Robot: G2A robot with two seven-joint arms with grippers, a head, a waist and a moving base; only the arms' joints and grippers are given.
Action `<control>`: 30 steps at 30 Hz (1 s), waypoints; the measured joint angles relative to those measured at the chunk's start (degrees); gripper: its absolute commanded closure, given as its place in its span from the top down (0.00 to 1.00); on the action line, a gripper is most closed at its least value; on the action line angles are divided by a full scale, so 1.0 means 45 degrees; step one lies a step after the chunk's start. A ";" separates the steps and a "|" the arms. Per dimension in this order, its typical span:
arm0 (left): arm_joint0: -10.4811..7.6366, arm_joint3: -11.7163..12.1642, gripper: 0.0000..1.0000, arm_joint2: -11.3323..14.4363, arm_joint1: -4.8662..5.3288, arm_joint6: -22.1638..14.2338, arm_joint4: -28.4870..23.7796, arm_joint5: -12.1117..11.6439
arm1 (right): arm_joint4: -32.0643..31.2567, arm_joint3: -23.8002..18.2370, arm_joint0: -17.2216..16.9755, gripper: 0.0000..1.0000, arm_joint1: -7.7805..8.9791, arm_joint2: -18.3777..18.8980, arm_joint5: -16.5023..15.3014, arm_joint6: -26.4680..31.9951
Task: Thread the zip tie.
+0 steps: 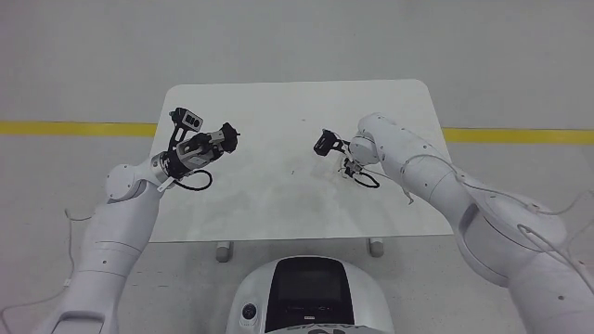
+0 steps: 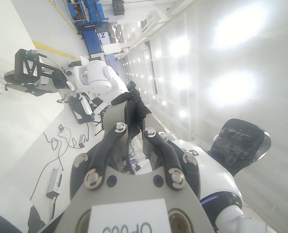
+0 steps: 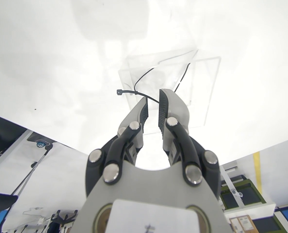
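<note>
1. The right gripper point(image 3: 153, 100) hangs over the white surface point(image 1: 278, 204), tips pointing down at it. It is nearly shut: the two fingers point(image 3: 164, 103) stand close together with only a narrow gap between them.
2. The zip tie point(image 3: 134, 92), thin and black, lies right at that gripper's tips. One strand crosses the gap between the fingers. Its small square head sticks out just past the outer side of one finger.
3. Further strands of the tie curve away beyond the tips, into a clear plastic stand point(image 3: 202, 86). The stand sits on the surface just ahead of the gripper. From where I look, I cannot say exactly how the tie runs through the stand.
4. The pads do not look pressed on the strand; it simply passes between them.
5. The left gripper point(image 1: 230, 134) is held up well apart from the right one, out towards the other side of the surface. It is turned away from the surface, pointing roughly level and only slightly up. It is clenched.
</note>
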 measured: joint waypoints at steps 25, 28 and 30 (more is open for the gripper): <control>0.0000 0.0000 0.00 0.0000 0.0000 0.0000 0.0000 0.0000 | 0.0005 0.1009 -0.0030 0.28 -0.0606 0.0000 0.0000 -0.0076; 0.0000 0.0000 0.00 0.0000 0.0000 0.0000 0.0000 0.0000 | -0.0017 0.1035 -0.0028 0.39 -0.0644 0.0000 0.0000 0.0056; 0.0000 0.0000 0.00 0.0000 0.0000 0.0000 0.0000 0.0000 | -0.0011 0.1040 -0.0003 0.41 -0.0676 0.0000 0.0000 0.0154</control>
